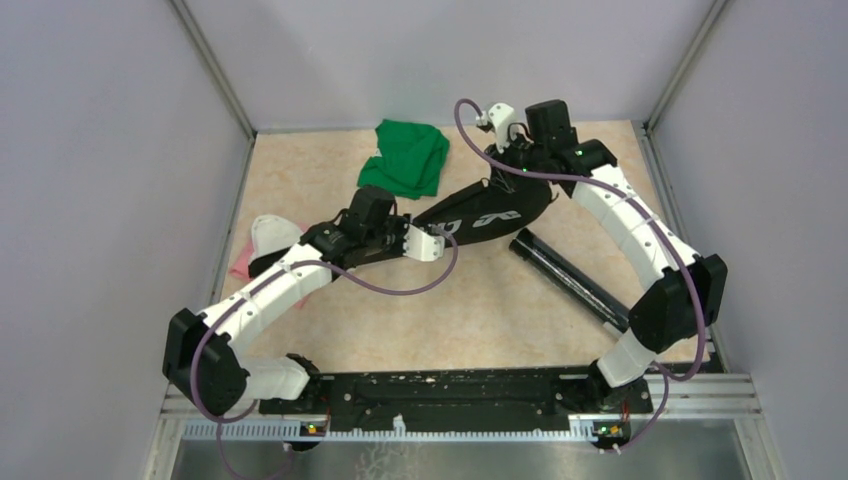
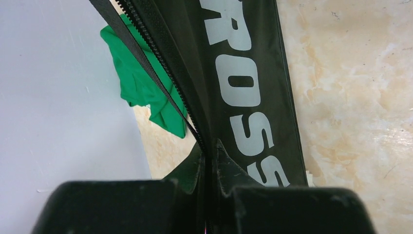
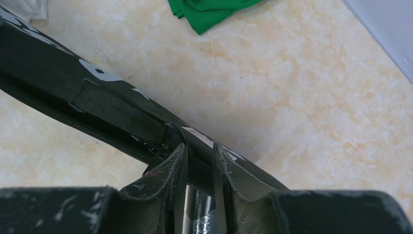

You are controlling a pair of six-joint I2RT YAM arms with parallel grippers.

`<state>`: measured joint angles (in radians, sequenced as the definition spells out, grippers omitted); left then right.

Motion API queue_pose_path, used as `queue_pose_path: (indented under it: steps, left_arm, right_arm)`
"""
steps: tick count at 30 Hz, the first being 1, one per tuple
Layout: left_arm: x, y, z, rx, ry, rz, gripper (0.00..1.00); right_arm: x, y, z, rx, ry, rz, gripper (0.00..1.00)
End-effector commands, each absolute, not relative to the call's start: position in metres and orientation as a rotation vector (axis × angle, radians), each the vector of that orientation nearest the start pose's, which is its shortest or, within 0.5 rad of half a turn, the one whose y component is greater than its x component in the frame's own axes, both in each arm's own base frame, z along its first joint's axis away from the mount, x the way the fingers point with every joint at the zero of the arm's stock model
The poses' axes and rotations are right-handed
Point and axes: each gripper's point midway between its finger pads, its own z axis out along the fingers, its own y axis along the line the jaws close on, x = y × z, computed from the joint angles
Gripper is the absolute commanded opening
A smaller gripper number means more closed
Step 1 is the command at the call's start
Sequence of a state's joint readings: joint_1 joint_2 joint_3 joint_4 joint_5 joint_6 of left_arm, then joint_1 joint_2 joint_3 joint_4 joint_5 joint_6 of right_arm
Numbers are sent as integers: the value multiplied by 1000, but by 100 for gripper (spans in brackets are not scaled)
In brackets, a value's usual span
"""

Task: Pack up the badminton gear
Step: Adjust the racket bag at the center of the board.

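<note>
From above, the left arm runs from its base at the near left corner out to a low elbow. From there it reaches up and right across the table, with the wrist nearly level. The left gripper meets a point partway along the black racket bag, which lies slantwise in the middle of the table. The right arm rises from its base to an elbow far out on the right and then slants back toward the far wall. Its wrist bends down so that the right gripper comes onto the bag's upper right end. The long black tube lies on the table just right of the bag and apart from it. A green cloth lies beyond the bag, and white and pink cloths sit under the left forearm.

In the left wrist view, the fingers are pressed together on the bag's edge beside the zip. The white lettering runs away from them.

In the right wrist view, the fingers stand close together with the bag's end between them. I cannot tell whether they press on it.
</note>
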<state>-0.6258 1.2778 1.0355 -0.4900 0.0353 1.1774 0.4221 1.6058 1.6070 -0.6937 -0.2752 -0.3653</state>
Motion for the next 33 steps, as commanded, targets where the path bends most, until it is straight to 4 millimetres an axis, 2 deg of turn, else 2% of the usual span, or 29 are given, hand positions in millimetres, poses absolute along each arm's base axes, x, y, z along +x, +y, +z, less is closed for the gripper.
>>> queue_pose_path:
  steps: [1,4,7,12,16,25,28,33]
  left_arm:
    - [331,-183,220,1744,1358,370,0]
    - [333,-183,222,1745,1349,384,0]
    - [334,-184,223,1754,1344,384,0]
    - [335,-187,226,1765,1339,373,0]
    - [334,-188,229,1773,1335,364,0]
    - [341,-193,226,1793,1321,328,0]
    - [343,-192,228,1807,1322,296,0]
    - [341,-195,231,1836,1315,258,0]
  right_arm:
    - [400,193,257,-945,2044,220,23]
    - [399,187,255,-956,2056,192,22]
    - [392,190,266,-1005,2006,228,23]
    - [375,198,294,-1145,1854,269,36]
    - [363,196,304,-1270,1786,259,47]
    - [326,199,313,-1469,1695,350,64]
    - [311,199,309,-1543,1659,370,70]
    - [298,204,300,-1635,1560,311,72]
